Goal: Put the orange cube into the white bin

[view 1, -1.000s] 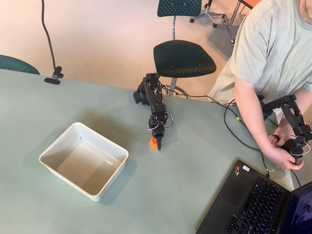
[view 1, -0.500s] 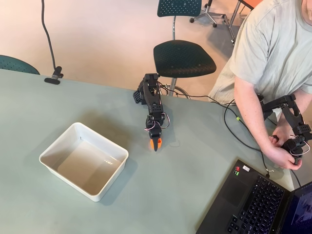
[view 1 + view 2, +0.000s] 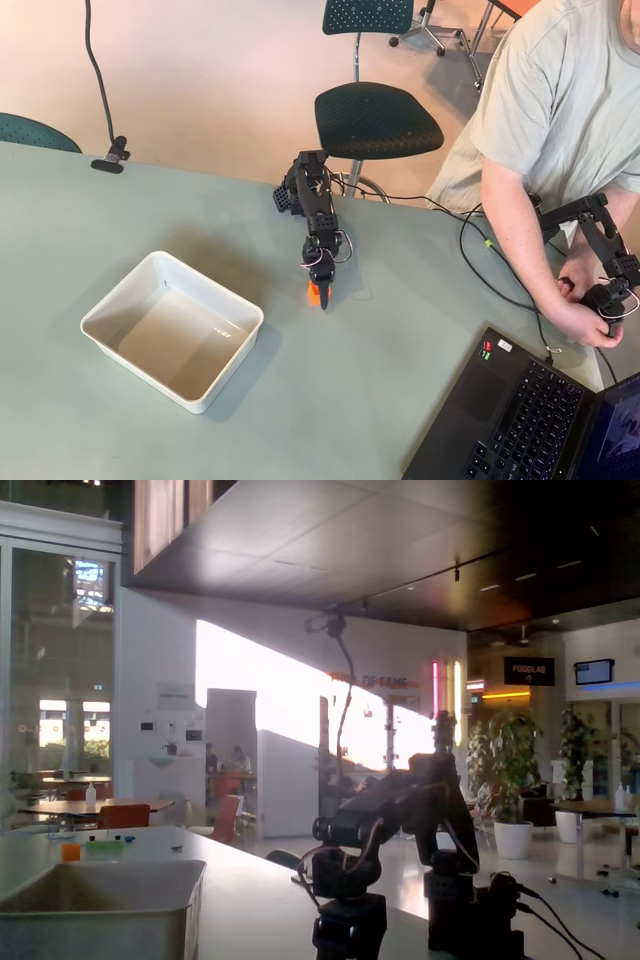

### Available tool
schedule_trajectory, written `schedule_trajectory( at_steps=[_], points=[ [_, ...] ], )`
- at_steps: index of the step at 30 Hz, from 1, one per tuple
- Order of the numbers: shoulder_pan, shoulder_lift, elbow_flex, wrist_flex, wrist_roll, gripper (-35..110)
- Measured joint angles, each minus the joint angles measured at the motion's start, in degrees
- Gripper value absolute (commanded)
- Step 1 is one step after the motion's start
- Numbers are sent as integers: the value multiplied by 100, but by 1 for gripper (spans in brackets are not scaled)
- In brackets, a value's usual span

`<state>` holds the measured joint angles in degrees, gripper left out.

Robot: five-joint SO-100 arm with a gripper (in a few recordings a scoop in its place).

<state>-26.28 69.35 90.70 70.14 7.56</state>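
Observation:
The orange cube (image 3: pixel 314 292) sits on the pale green table, to the right of the white bin (image 3: pixel 172 329) in the overhead view. My black gripper (image 3: pixel 319 294) points down at the cube. One dark finger (image 3: pixel 325 296) stands against the cube's right side in the overhead view, and the rest of the cube is tucked under the wrist. The other finger is hidden, so the jaw opening cannot be read. From the table-level fixed view the arm (image 3: pixel 395 820) bends forward and the gripper tip drops below the frame edge. The white bin (image 3: pixel 100 910) is at the lower left there.
A person (image 3: pixel 560 120) sits at the right. An open laptop (image 3: pixel 540 420) lies at the lower right with cables (image 3: pixel 470 250) trailing over the table. A black chair (image 3: pixel 377 120) stands behind the arm's base. A clamp (image 3: pixel 112 158) grips the far table edge.
The gripper turned over the cube half a second ago and has swung back a little. The cube again shows to the left of the finger in the overhead view, at about the same spot on the table.

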Motion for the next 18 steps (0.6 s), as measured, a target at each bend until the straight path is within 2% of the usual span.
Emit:
schedule_trajectory(
  at_steps=[3,11,18],
  points=[
    [44,0,0,0,0,58],
    [44,0,-9,-9,0,31],
    [44,0,-35,-35,0,24]
  ],
)
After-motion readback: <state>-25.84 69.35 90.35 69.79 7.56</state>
